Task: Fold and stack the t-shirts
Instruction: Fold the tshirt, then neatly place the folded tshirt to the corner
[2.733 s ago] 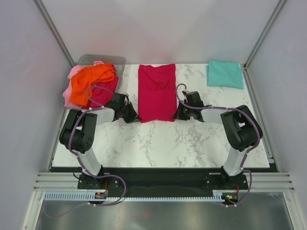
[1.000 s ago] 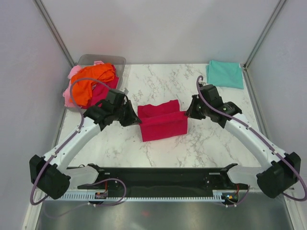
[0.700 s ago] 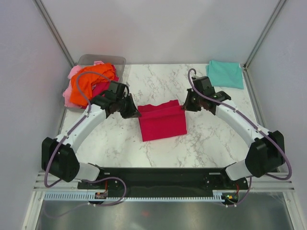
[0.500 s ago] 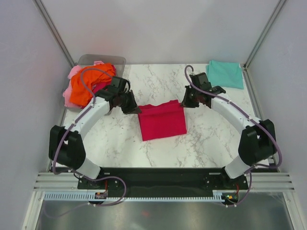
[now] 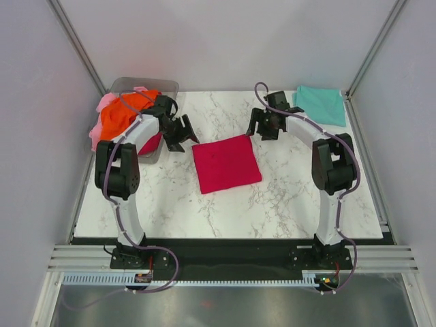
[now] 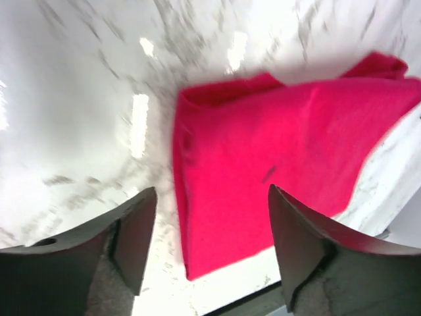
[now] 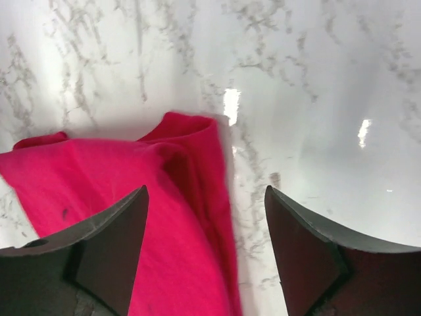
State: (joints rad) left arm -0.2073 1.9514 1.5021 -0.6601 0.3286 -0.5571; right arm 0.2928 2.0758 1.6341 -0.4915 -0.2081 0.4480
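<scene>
From above, the crimson t-shirt [image 5: 226, 163] lies folded into a rough square, flat on the middle of the marble table [image 5: 286, 204]. The left gripper [image 5: 185, 133] hangs just off its far left corner and the right gripper [image 5: 255, 129] just off its far right corner, neither touching the cloth. A teal t-shirt [image 5: 320, 105] lies folded square at the far right corner of the table. At the far left, an orange t-shirt [image 5: 126, 109] is heaped over a pale pink t-shirt [image 5: 102, 126] in a clear bin [image 5: 163, 86]. In the left wrist view, the two fingers [image 6: 131, 243] stand spread wide with nothing between them, above the crimson cloth's folded edge. In the right wrist view, the fingers [image 7: 309, 243] are likewise spread and bare, over the shirt's corner and the marble beside it.
</scene>
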